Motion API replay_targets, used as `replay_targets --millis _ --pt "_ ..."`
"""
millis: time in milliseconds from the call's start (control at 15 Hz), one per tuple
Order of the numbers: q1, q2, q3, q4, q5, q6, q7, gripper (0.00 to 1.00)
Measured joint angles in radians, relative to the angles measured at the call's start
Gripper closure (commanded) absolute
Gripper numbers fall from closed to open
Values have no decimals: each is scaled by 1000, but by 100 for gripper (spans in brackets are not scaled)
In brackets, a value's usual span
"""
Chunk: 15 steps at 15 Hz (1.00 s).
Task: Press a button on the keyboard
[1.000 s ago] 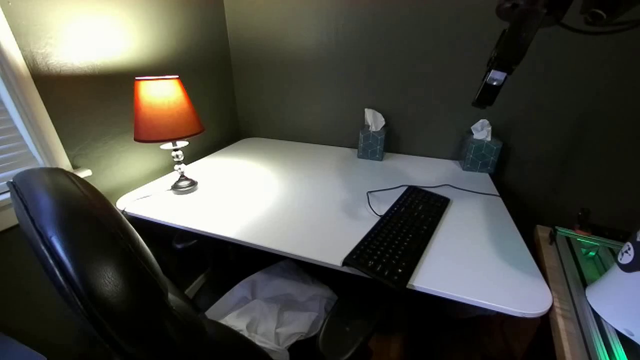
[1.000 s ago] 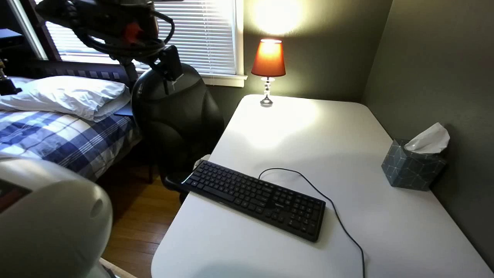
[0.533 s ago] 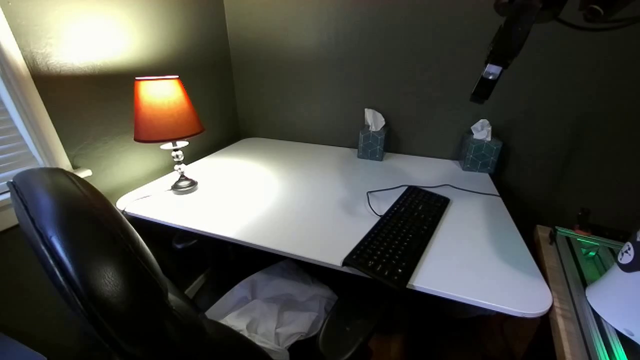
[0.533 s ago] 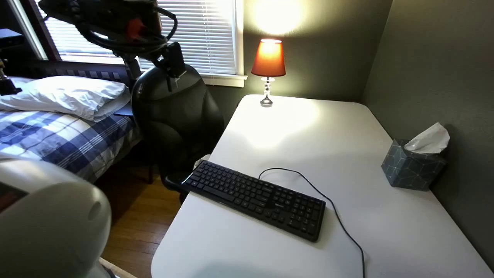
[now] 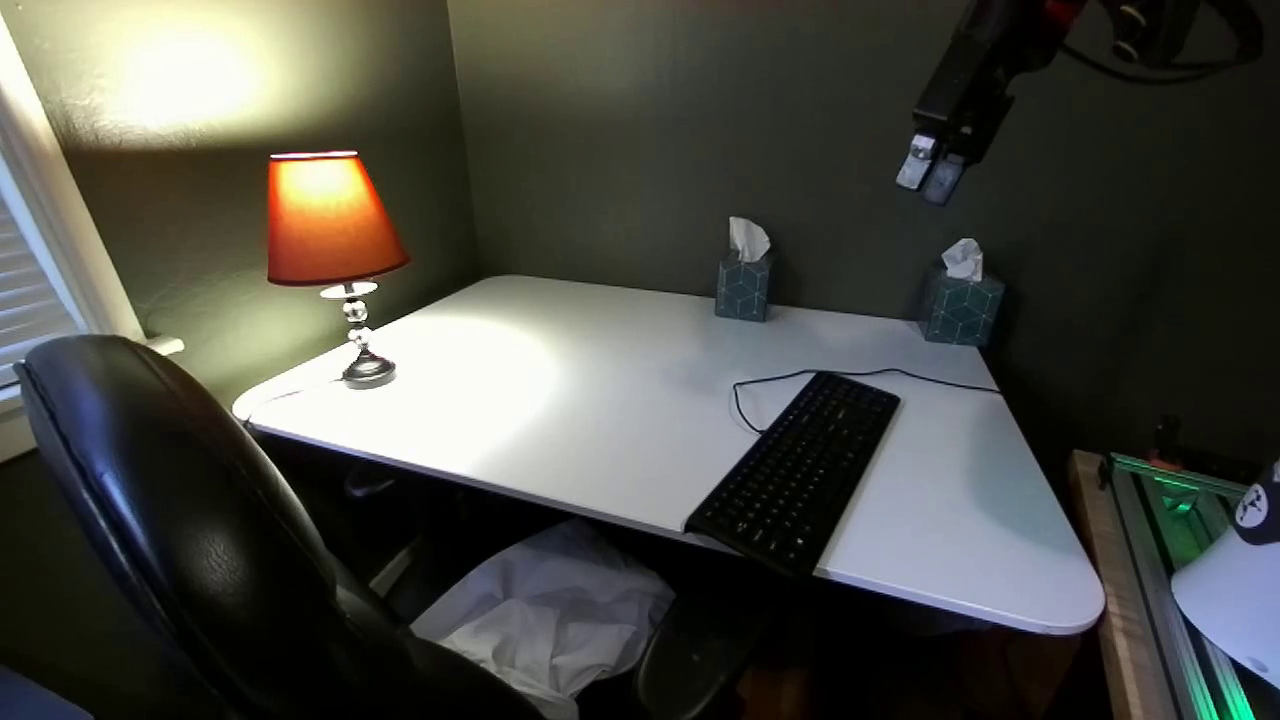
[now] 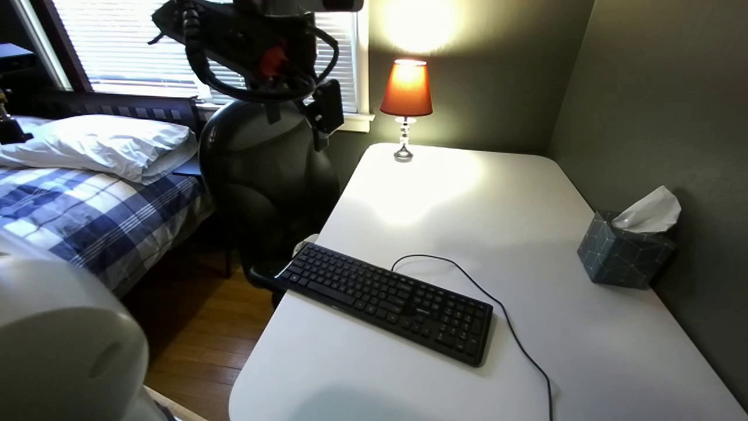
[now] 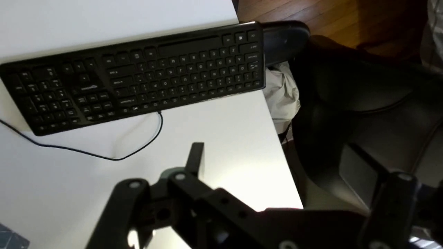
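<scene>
The keyboard (image 7: 138,74) lies flat, keys up, on the white desk (image 6: 514,187); one short end projects past the desk's edge. In the wrist view its key lettering reads upside down. A thin black cable (image 6: 508,318) leaves its long side, bends round and runs loosely across the desktop.

The gripper (image 7: 277,162) hangs in the air, well apart from the keyboard, its two fingers spread with a wide gap between them. In both exterior views it is raised above desk height.

A patterned tissue box (image 5: 742,290) and a matching tissue box (image 5: 963,312) stand by the wall, each with a white tissue protruding. A lamp (image 5: 330,225) with an orange-red shade, lit, stands at the desk's end away from the keyboard.

A black chair (image 6: 269,181) is positioned beside the desk; in the wrist view its armrest (image 7: 287,38) shows just beyond the keyboard's projecting end. In an exterior view, a bed (image 6: 125,207) with a blue-and-white plaid cover and a window (image 6: 140,52) with lowered blinds are visible.
</scene>
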Motion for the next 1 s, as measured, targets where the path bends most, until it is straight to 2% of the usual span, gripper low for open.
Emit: replay_targets --millis 333,867,1000 --pt "-74 101 -61 17 -14 73 -2 0" --pt "-166 311 -146 90 -15 84 -1 0" --pt "-170 336 -150 99 -15 84 -6 0"
